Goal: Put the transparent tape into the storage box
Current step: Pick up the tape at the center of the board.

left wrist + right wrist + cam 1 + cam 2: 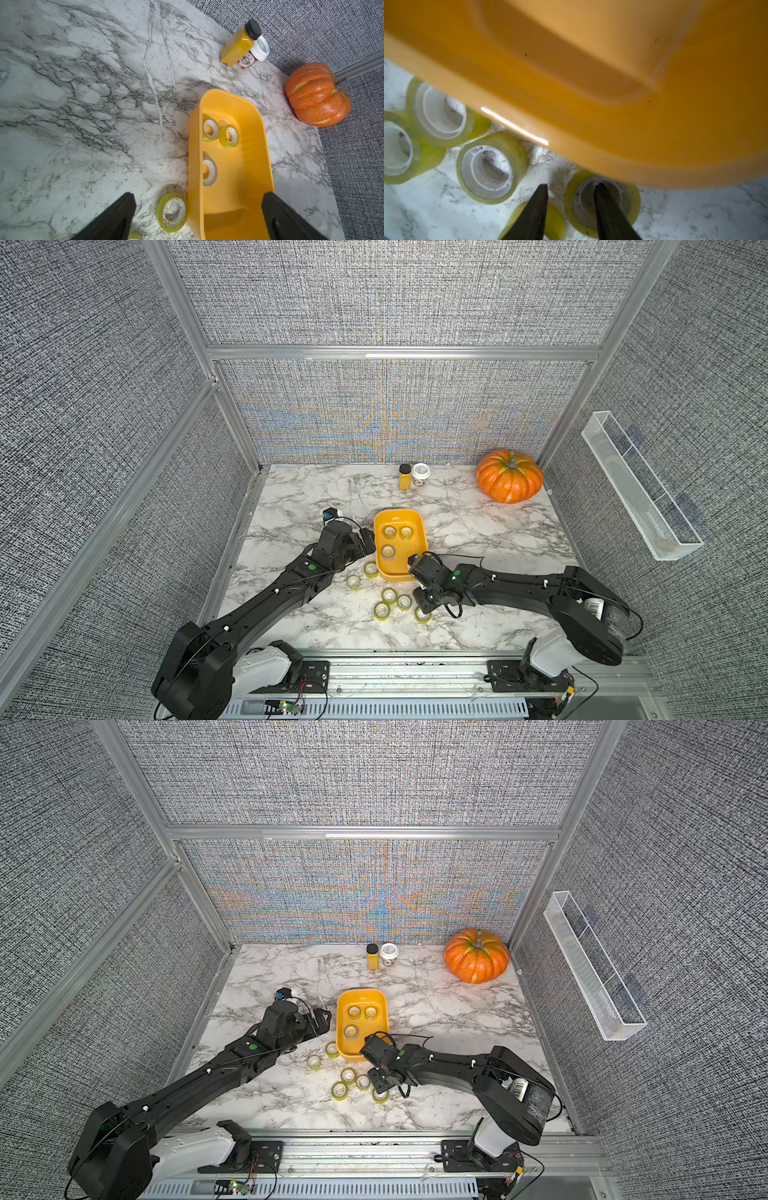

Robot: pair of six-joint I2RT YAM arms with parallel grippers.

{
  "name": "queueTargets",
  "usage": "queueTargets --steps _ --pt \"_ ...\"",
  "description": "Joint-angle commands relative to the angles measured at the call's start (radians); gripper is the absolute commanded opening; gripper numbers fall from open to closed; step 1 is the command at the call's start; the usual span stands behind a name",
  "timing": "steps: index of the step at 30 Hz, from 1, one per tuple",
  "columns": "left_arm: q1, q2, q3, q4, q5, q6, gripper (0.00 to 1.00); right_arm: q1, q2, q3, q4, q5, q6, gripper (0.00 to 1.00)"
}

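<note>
Mid-desk sits a shallow yellow-orange plastic tub (399, 512). The wide-open left end effector (369, 542) crowds its left wall, and the right end effector (423, 605) its near right corner. Six small yellowish clear tape rolls (389, 595) clutter the white grey-veined marble desk (311, 493) just in front. Open marble lies back left, and between the tub and a ribbed orange pumpkin (509, 479). A black-capped yellow bottle (404, 479) and a white-lidded jar (421, 472) stand against the back wall.
</note>
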Motion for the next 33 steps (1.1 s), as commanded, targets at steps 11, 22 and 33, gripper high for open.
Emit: queueTargets --steps 11,22,33 --pt "0.000 -0.024 -0.004 -0.011 -0.033 0.019 1.00 0.020 0.041 -0.003 -0.022 0.066 0.034 0.31" --pt "0.001 -0.071 -0.012 -0.028 -0.047 0.009 1.00 0.019 -0.122 -0.011 -0.098 0.084 0.025 0.00" --pt "0.001 -0.133 -0.032 -0.060 -0.055 -0.007 1.00 0.016 -0.342 0.036 -0.185 0.067 0.011 0.00"
